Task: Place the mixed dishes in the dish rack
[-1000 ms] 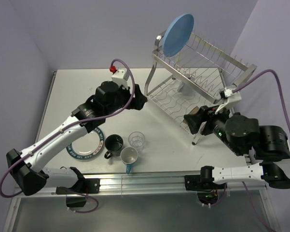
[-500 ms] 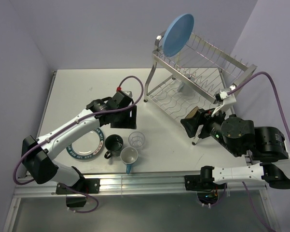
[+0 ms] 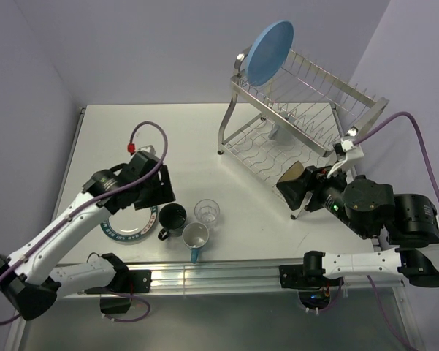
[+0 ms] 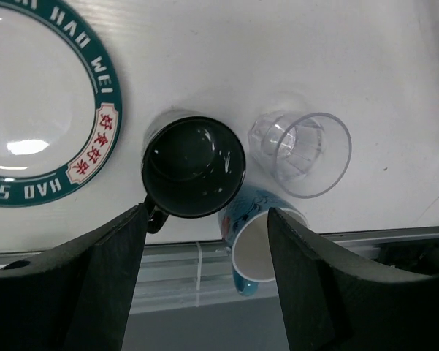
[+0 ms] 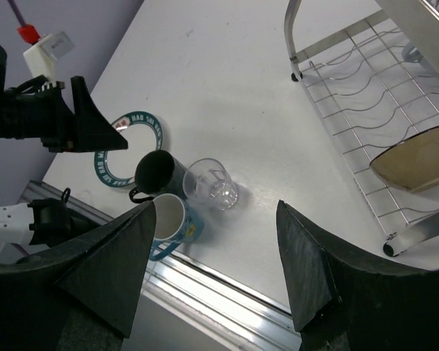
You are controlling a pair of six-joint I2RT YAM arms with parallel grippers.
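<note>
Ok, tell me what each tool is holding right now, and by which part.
Nothing is held. The left tool hangs open above the dark mug without touching it. The right tool is open and empty too.

The left arm [image 3: 55, 234] and right arm [image 3: 365, 203] are built of white links and black joint housings. A purple cable [image 3: 150, 124] is looped at each wrist. The left pincer [image 4: 206, 212] and right pincer [image 5: 215, 203] are fitted with black wedge-shaped fingers [image 4: 88, 292].
</note>
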